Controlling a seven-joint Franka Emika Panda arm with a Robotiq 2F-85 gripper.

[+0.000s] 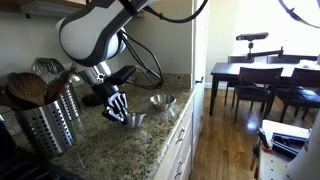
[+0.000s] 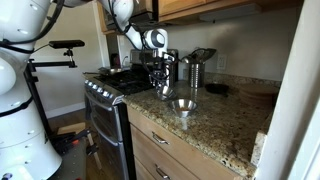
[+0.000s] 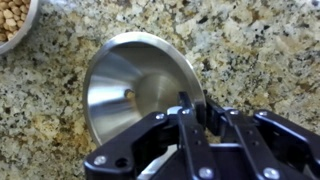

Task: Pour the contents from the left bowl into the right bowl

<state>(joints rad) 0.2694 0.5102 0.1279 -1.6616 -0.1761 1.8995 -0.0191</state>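
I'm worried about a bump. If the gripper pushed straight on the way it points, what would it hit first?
The steel bowl: the gripper is shut at its rim, so it would press into it, with the counter likely just beneath.

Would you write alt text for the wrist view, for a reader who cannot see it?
The robot's hand pinches the near rim of a shiny steel bowl, nearly empty, on a speckled granite counter. A second bowl holding tan round pieces peeks in at the top-left corner.
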